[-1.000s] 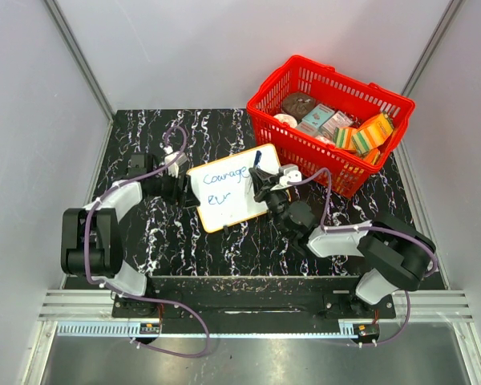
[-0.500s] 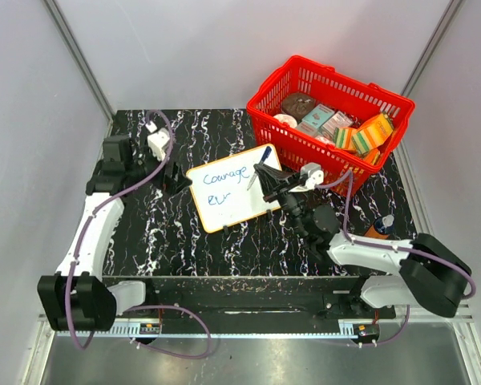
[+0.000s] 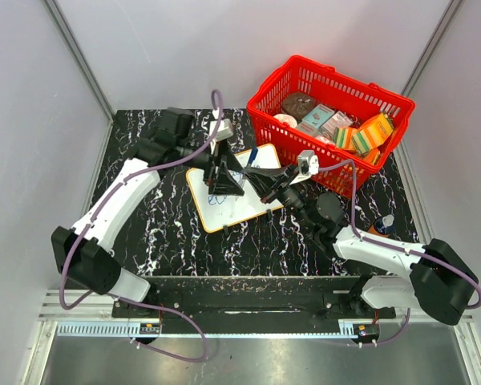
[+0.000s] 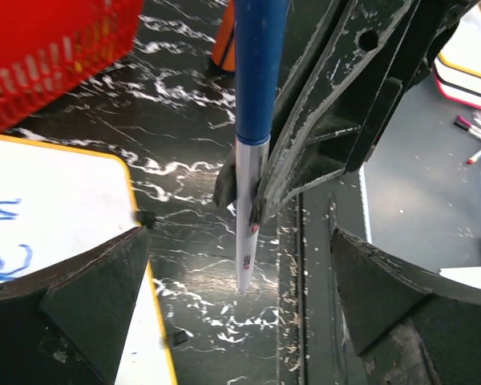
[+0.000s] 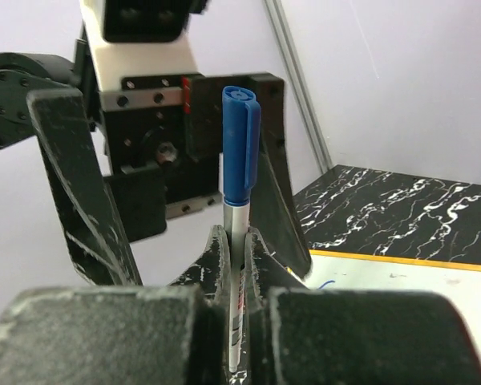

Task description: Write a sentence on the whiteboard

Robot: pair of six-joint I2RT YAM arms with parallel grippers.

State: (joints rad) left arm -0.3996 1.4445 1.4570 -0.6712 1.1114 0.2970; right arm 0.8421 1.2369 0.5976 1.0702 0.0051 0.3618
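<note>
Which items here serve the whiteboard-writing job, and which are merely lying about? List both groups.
For the job: whiteboard, blue sentence, blue-capped marker.
Lying about: red basket, boxes inside it, orange object beside the right arm.

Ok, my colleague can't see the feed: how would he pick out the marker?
Find the red basket at the far right of the table. The whiteboard lies in front of it, and the right gripper holds the marker over the board's far edge. It is slim, blue above and white below.
</note>
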